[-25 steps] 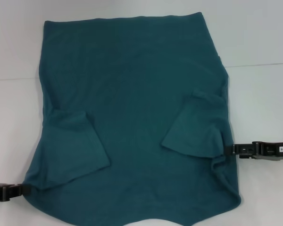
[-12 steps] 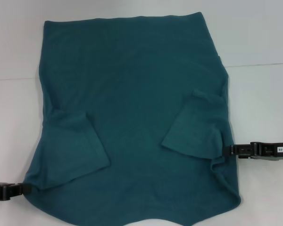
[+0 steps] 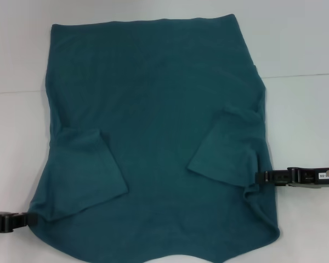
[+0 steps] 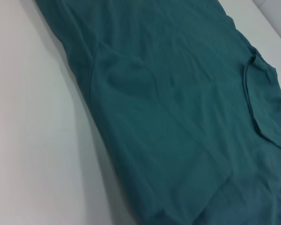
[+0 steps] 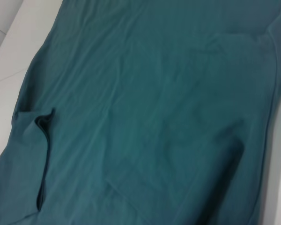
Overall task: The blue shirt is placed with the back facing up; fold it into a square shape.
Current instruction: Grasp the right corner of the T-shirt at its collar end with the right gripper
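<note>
On the white counter (image 3: 301, 38), the blue shirt (image 3: 153, 109) lies flat with its plain side up, both short sleeves already folded inward over the body and the collar end nearest the robot. The left pincer (image 3: 26, 219) sits at the shirt's near-left corner, touching the cloth edge; the right pincer (image 3: 259, 176) sits at the right edge just beside the folded sleeve. The left pincer is closed, most likely pinching cloth; whether the right pincer is spread or pinching cloth cannot be told, since its tips merge with the fabric. Risk: if one pincer grips a single layer or misses the edge, a lift would probably drag the shirt askew, undo a folded sleeve and spoil the square. Compared with the earlier head views, the right pincer has advanced slightly inward toward the shirt and a little nearer the robot; the left pincer and the cloth are unchanged
</note>
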Tool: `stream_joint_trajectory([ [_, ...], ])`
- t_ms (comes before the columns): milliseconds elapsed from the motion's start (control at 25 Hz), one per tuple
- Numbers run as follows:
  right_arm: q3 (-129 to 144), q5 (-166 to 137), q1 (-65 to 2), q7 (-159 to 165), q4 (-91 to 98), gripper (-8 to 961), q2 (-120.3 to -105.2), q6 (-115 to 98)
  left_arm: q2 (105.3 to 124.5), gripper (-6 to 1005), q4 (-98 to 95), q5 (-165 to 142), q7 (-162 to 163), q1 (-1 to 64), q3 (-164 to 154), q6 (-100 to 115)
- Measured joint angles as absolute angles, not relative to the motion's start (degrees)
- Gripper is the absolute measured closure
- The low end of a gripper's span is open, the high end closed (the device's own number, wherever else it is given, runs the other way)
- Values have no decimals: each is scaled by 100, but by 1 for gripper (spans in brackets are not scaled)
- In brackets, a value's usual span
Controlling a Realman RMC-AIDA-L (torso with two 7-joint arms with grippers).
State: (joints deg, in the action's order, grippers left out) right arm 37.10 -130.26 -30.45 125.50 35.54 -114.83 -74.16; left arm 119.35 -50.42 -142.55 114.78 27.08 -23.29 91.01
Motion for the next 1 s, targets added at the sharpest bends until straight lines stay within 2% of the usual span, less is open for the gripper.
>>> stream_joint_trajectory([
  [1000, 3772, -12796, -3067, 12368, 3628, 134, -11481, -8159, 11926, 971, -4945, -14255, 11480, 2784, -2327, 9005],
])
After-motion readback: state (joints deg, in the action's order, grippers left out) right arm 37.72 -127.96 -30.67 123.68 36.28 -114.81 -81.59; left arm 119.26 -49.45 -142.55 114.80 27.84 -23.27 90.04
